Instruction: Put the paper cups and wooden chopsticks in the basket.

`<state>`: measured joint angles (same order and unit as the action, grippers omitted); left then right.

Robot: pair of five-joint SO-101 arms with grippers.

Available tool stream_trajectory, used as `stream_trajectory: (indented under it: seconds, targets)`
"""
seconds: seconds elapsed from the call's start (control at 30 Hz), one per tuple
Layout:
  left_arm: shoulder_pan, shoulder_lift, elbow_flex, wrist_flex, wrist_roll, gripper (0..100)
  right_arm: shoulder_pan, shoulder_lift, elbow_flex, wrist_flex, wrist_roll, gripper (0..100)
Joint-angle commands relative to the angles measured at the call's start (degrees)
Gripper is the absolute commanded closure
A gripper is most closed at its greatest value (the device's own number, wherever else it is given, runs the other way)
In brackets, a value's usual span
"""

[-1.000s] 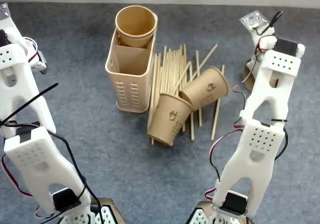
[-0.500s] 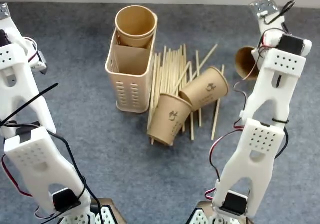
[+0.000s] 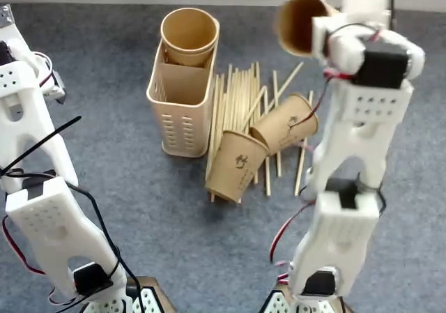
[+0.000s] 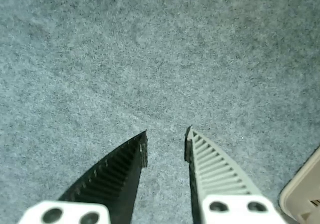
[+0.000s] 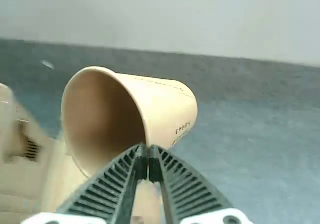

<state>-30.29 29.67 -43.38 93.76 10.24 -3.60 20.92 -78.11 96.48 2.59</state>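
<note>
A beige basket stands upright with a paper cup nested in its far compartment. Wooden chopsticks lie in a pile to its right, with two paper cups on their sides on top. My right gripper is shut on the rim of another paper cup. That cup hangs tilted in the air, to the right of the basket and beyond the pile. My left gripper is open over bare carpet, holding nothing.
Grey carpet covers the table. The left arm stands along the left edge and the right arm along the right side. A corner of the basket shows beside the left gripper.
The right arm has lifted its paper cup off the carpet at the far right and swung it up and left toward the basket. The left arm has not moved.
</note>
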Motion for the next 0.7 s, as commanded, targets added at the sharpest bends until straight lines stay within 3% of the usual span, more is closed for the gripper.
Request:
stream_trajectory:
  seconds: [0.0,0.13,0.33,0.67]
  targets:
    - [-0.6,-2.6,-0.1,0.3,-0.4,86,-4.7,-10.9,3.5,-2.7,-9.3,99.4]
    - [-0.6,-2.6,-0.1,0.3,-0.4,86,-11.7,-16.7,8.2,-4.3,-14.9,99.4]
    - [-0.7,-2.5,-0.1,0.3,-0.4,86,-23.5,-17.4,9.6,-8.1,-15.9,99.4]
    - [-0.7,-2.5,-0.1,0.3,-0.5,86,-25.8,-9.7,9.6,-23.1,-15.5,99.4]
